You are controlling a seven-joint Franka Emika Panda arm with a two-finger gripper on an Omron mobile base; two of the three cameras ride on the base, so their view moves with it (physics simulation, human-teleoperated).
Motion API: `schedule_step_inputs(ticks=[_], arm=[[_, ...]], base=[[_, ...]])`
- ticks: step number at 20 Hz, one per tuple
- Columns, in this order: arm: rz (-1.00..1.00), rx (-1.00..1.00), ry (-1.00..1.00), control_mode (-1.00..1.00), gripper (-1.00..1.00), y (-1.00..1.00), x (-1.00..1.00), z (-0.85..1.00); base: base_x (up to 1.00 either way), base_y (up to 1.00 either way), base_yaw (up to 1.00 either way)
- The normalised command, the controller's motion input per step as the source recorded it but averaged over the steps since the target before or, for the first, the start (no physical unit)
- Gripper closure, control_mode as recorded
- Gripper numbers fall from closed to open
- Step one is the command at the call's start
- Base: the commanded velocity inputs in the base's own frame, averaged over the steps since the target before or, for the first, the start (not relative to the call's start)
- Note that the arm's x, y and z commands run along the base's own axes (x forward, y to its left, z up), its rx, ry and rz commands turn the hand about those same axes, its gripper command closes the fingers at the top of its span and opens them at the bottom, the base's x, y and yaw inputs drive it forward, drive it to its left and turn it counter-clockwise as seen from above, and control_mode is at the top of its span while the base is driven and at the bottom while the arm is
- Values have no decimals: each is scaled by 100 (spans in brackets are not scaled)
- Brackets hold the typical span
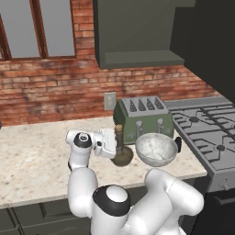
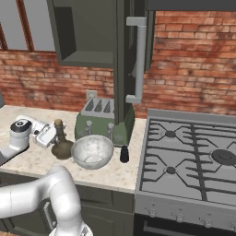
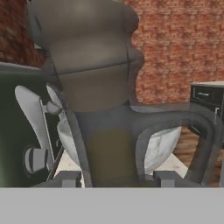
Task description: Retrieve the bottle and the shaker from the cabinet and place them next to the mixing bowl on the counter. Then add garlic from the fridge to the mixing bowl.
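I read this as the start of picking up the bottle. The dark grey-green wall cabinet (image 1: 137, 32) hangs above, and both things it was to give up now stand below on the beige speckled stone counter (image 1: 32, 156), in front of a green four-slot toaster (image 1: 142, 117).

The round pale grey mixing bowl (image 1: 156, 149) sits near the counter's front edge. The olive-brown jug-like bottle with its cork stopper (image 1: 122, 156) stands upright just beside the bowl, on the window side. The small black tapered shaker (image 2: 124, 154) stands just beside the bowl on the hob side.

The two-finger gripper (image 2: 53, 135) is level with the bottle's neck, jaws to either side of it. I cannot tell whether they clamp it yet.

My judgement is that the next move calls for the jaws to be closed on the neck. Then I'd lift the bottle so the handle isn't snagged and the jug isn't tipped into the bowl. Later comes the drive to the fridge for the garlic.

Hard to make out:
- In the hand view the bottle is so close that it blurs, and its body is cut off at the bottom.
- The contact between the dark fingertips (image 3: 68, 178) and the neck is not readable.
- In the left base view the bowl's rim hides part of the shaker
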Motion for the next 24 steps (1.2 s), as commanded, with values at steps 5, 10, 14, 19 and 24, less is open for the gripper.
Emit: schedule_step_inputs(ticks=[5, 10, 14, 19, 24], arm=[[0, 0, 0, -100, -100, 0, 0, 0], [0, 0, 0, -100, -100, 0, 0, 0], [0, 0, 0, -100, -100, 2, -1, 0], [0, 0, 0, -100, -100, 29, 0, -9], [4, 0, 3, -100, -100, 41, 0, -19]], base=[[0, 0, 0], [0, 0, 0], [0, 0, 0], [0, 0, 0], [0, 0, 0]])
